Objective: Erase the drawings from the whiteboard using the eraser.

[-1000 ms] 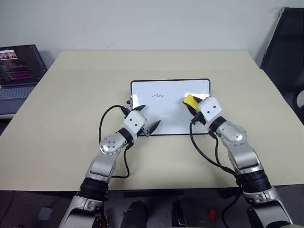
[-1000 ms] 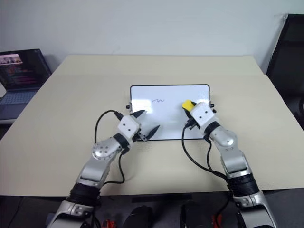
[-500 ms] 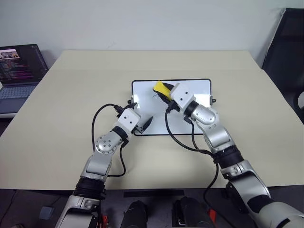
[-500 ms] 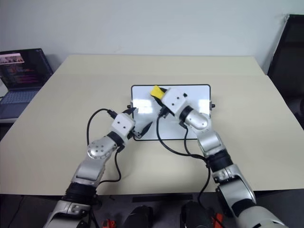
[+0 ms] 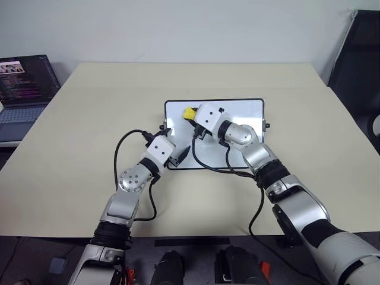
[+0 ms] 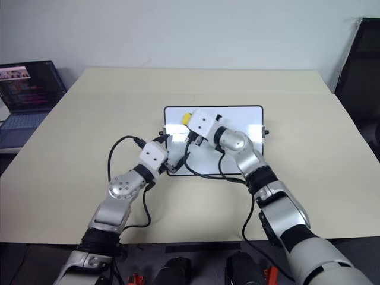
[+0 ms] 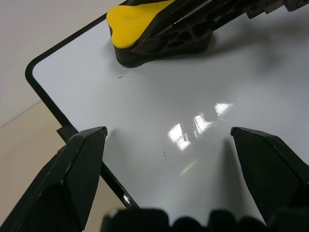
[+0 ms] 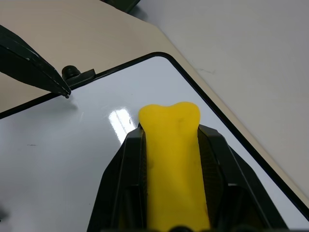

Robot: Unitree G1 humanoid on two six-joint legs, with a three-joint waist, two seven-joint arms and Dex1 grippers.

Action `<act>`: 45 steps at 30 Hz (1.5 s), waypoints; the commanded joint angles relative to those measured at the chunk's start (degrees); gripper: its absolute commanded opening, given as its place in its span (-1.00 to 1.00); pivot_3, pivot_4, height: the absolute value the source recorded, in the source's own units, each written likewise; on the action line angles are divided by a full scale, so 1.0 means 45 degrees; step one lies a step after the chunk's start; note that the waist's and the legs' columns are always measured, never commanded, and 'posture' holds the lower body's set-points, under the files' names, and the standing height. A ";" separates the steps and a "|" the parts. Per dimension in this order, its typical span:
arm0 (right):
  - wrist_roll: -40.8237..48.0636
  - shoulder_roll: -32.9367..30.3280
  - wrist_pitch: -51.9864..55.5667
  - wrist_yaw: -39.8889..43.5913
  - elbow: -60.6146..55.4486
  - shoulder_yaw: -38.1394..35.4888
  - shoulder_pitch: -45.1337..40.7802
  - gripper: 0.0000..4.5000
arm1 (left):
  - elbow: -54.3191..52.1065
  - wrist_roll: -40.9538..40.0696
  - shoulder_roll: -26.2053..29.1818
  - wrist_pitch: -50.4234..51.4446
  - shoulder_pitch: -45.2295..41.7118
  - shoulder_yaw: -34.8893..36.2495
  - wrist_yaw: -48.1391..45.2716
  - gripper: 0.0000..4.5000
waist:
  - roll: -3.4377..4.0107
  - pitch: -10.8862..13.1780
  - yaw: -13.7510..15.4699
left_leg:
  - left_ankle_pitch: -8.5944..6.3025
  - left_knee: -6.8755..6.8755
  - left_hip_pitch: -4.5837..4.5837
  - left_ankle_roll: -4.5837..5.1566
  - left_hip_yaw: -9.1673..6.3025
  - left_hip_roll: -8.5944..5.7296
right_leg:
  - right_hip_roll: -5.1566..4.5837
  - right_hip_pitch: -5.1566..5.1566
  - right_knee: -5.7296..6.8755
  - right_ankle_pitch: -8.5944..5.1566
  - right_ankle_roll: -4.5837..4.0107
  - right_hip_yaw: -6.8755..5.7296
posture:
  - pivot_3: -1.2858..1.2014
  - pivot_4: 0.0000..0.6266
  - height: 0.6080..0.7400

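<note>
The whiteboard (image 5: 237,133) lies flat near the middle of the beige counter (image 5: 77,136), its long sides running left to right and a black knob on each short side. The right gripper (image 5: 191,114) reaches across the board toward its far left corner, with its jaws clamped on the eraser (image 5: 189,112). The yellow top of the eraser sticks out past the fingertips, and in the left wrist view its dark underside sits on the white surface close to the board's black frame. In the right wrist view the eraser (image 8: 173,159) fills the space between the two black fingers (image 8: 123,186), pointing at the rounded corner of the board.

The left gripper (image 5: 176,155) rests at the near left edge of the board with its jaws spread apart and nothing between them. One finger (image 7: 63,179) is over the frame and counter edge, the other over the white surface.

Of the drawings, a few tiny dark flecks (image 7: 164,154) show on the board in the left wrist view, one just beside the eraser and one nearer the left gripper; the rest of the visible surface looks plain white with bright glare patches.

An open laptop (image 5: 24,89) sits off the counter's far left side, its screen lit.
</note>
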 commanded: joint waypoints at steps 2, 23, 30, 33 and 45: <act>-0.0492 -0.0338 -0.0102 -0.0021 0.0344 0.0105 -0.0254 -0.51 | -0.0552 -0.0082 0.0001 -0.0008 -0.0031 0.0176 0.0119 1.00 | 0.0000 0.0000 0.0012 | 0.0001 0.0006 0.0008 0.0001 0.0000 -0.0002 | 0.0000 0.0001 0.0015 -0.0007 0.0013 0.0000 | 0.03 -0.52 1.00; 0.0178 -0.3173 0.2538 0.1322 -0.3448 -0.1033 0.3518 -0.51 | -0.0166 -0.0118 -0.0124 -0.0162 -0.0381 0.0052 -0.0033 1.00 | -0.0008 -0.0009 0.0100 | 0.0032 0.0028 0.0114 0.0051 -0.0005 -0.0016 | -0.0004 0.0106 0.0048 -0.0021 0.0038 -0.0004 | 0.03 -0.52 1.00; 0.0661 -0.2492 0.2552 0.1001 -0.4419 -0.1181 0.3399 -0.51 | 0.0339 -0.0131 -0.0276 -0.0440 -0.0750 -0.0078 -0.0175 1.00 | -0.0009 -0.0008 0.0049 | 0.0032 0.0013 0.0207 0.0050 -0.0020 -0.0016 | -0.0005 0.0230 -0.0020 -0.0025 0.0037 -0.0012 | 0.03 -0.52 1.00; 0.1269 -0.1766 0.2239 0.0934 -0.4692 -0.1351 0.3207 -0.51 | 0.0461 -0.0149 -0.0261 -0.0529 -0.0807 -0.0055 -0.0209 1.00 | -0.0004 -0.0003 -0.0035 | 0.0032 -0.0005 0.0199 0.0050 -0.0018 -0.0010 | -0.0003 0.0217 -0.0025 -0.0024 0.0037 -0.0008 | 0.03 -0.52 1.00; 0.0803 0.0087 0.1327 -0.0009 -0.2499 -0.0836 0.1335 -0.51 | 0.0103 -0.0129 -0.0142 -0.0420 -0.0511 0.0103 -0.0132 1.00 | 0.0003 0.0006 -0.0013 | 0.0032 -0.0026 -0.0012 0.0048 -0.0003 0.0014 | -0.0002 -0.0041 0.0022 -0.0025 0.0024 0.0005 | 0.03 -0.52 1.00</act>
